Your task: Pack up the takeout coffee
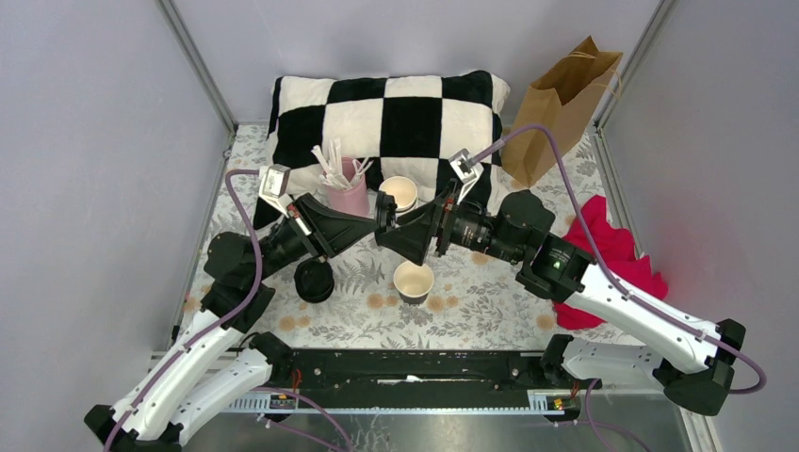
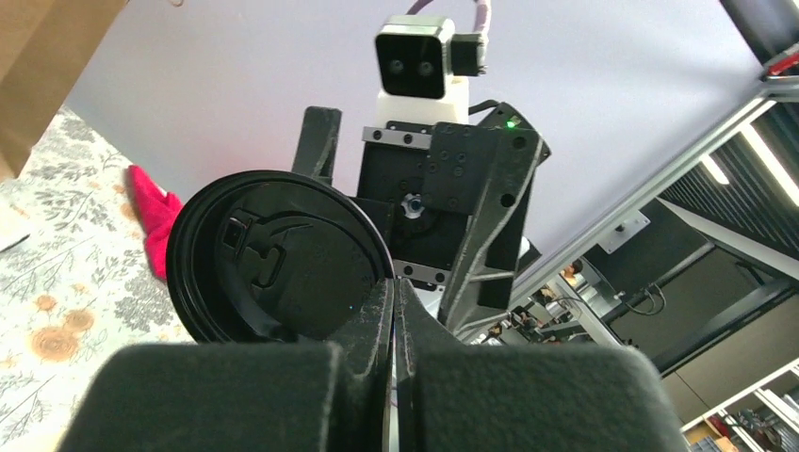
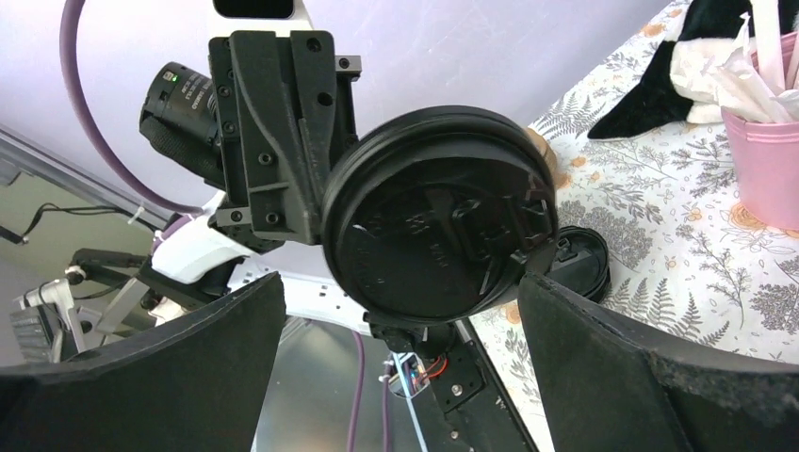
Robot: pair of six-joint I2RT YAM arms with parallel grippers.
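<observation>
No capped coffee cup shows in any view. My left gripper (image 1: 377, 218) (image 2: 394, 287) is shut on the rim of a round black lid (image 2: 278, 259) and holds it upright in the air. The lid also shows in the right wrist view (image 3: 438, 217), between the wide-open fingers of my right gripper (image 3: 400, 282) (image 1: 394, 240), which faces the left one. A lidless black cup with a cream inside (image 1: 413, 281) stands on the table just below both grippers. A second black lid (image 1: 314, 280) (image 3: 577, 264) lies on the table to the left.
A stack of lidless cups (image 1: 399, 193) and a pink holder of stirrers (image 1: 345, 191) stand in front of a checkered pillow (image 1: 386, 108). A brown paper bag (image 1: 562, 99) stands at the back right. A red cloth (image 1: 617, 252) lies at the right.
</observation>
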